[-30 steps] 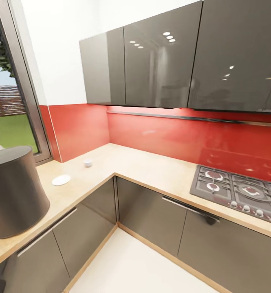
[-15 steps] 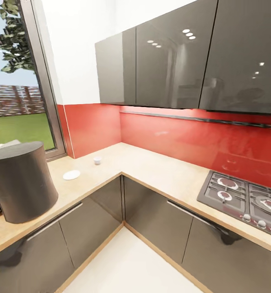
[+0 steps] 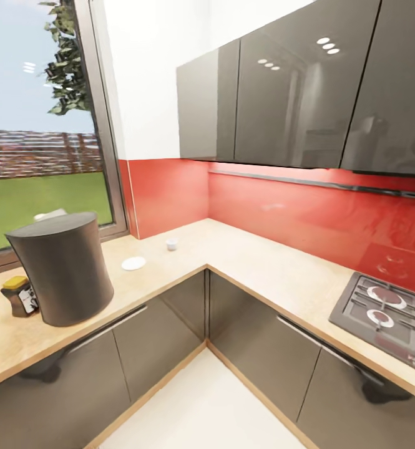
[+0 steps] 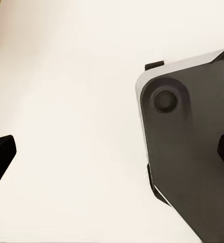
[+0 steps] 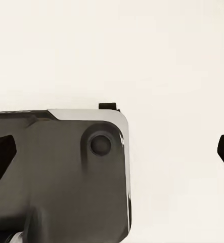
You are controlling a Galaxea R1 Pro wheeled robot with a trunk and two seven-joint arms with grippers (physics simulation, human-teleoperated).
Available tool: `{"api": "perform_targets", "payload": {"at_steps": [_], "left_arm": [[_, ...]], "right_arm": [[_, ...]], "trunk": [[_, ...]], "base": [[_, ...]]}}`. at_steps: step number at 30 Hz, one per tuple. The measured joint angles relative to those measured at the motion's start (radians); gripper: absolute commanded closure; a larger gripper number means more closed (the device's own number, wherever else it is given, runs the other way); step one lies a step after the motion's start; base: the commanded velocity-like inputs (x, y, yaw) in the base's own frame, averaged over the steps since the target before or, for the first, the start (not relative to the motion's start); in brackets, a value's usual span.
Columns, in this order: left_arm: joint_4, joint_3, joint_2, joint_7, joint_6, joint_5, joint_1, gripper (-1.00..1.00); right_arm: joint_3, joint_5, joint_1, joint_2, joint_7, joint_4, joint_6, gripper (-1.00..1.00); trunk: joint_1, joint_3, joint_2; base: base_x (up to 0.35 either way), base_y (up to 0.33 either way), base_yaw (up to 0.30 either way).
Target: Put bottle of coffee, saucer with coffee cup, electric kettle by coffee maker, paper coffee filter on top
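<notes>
— Left wrist view first: how did the left gripper stand?
— Its two dark fingertips sat at opposite edges of the picture, wide apart, with nothing between them but pale floor and a corner of the robot's dark grey base.
— And the right gripper?
— Much the same: fingers spread, holding nothing, above the same base and floor.
— Where were the task's things?
— From the head camera, the coffee maker stood upright on the kitchen countertop, on the run under the window. The bottle of coffee with its yellow cap stood just beside it, on the side away from the corner. A white piece showed behind the coffee maker's top; what it was could not be told.
— The saucer and cup?
— The saucer lay flat nearer the corner, apart from the coffee maker. The coffee cup stood beyond it on the bare counter, by the red backsplash. A gas hob sat far along the other run.
</notes>
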Motion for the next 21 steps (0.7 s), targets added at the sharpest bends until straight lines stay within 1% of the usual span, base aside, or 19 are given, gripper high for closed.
{"api": "perform_targets", "payload": {"at_steps": [3,5,6,9,10,13,21], "left_arm": [[0.001,0.009,0.02,-0.018,-0.004,0.029,0.0,-1.0],[0.001,0.013,0.046,-0.088,-0.004,0.073,0.0,-1.0],[0.001,0.013,0.061,-0.149,-0.004,0.103,0.0,-1.0],[0.001,0.013,0.078,-0.227,-0.005,0.14,0.0,-1.0],[0.002,0.012,0.081,-0.242,-0.005,0.147,0.0,-1.0],[0.002,0.01,0.085,-0.258,-0.005,0.152,0.0,-1.0],[0.001,0.012,0.087,-0.259,-0.006,0.157,0.0,-1.0]], "right_arm": [[0.0,0.0,0.0,0.0,0.0,0.0,0.0,-1.0],[0.0,0.0,0.0,0.0,0.0,0.0,0.0,-1.0],[0.0,0.0,0.0,0.0,0.0,0.0,0.0,-1.0],[0.0,0.0,0.0,0.0,0.001,0.0,0.0,-1.0],[0.0,0.0,0.0,0.0,0.001,0.0,0.0,-1.0],[0.0,0.0,0.0,0.0,0.001,0.0,-0.001,-1.0],[0.001,0.0,0.0,0.0,0.001,0.001,0.0,-1.0]], "trunk": [[0.0,0.0,0.0],[0.0,0.0,0.0],[0.0,0.0,0.0],[0.0,0.0,0.0],[0.0,0.0,0.0],[0.0,0.0,0.0],[0.0,0.0,0.0]], "base": [[0.001,-0.001,0.277],[0.0,0.0,0.277],[0.0,0.0,0.277],[0.0,0.0,0.277],[0.0,0.0,0.277],[0.0,0.0,0.277],[0.0,0.0,0.277]]}}
